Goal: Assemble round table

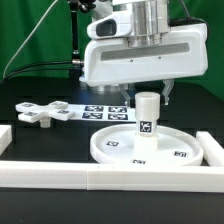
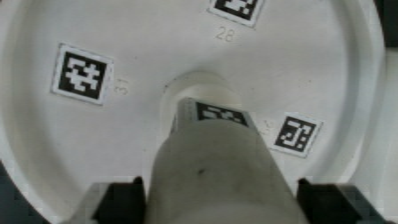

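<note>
The large rimmed round disc [image 1: 112, 150] lies flat on the dark table. The short thick cylinder leg [image 1: 147, 118] stands upright near its middle. My gripper [image 1: 148, 96] comes down from above and sits around the leg's top. In the wrist view the leg [image 2: 222, 150] fills the space between the two dark fingers [image 2: 123, 198], which press on its two sides. Its foot meets the disc [image 2: 107, 130] among the square tags. My gripper [image 2: 222, 198] is shut on the leg. The flat cross-shaped piece [image 1: 40, 112] lies apart at the exterior view's left.
The marker board [image 1: 105, 108] lies behind the disc. A long white border rail [image 1: 100, 180] runs along the front, and another [image 1: 212, 148] stands at the exterior view's right. A green curtain hangs behind.
</note>
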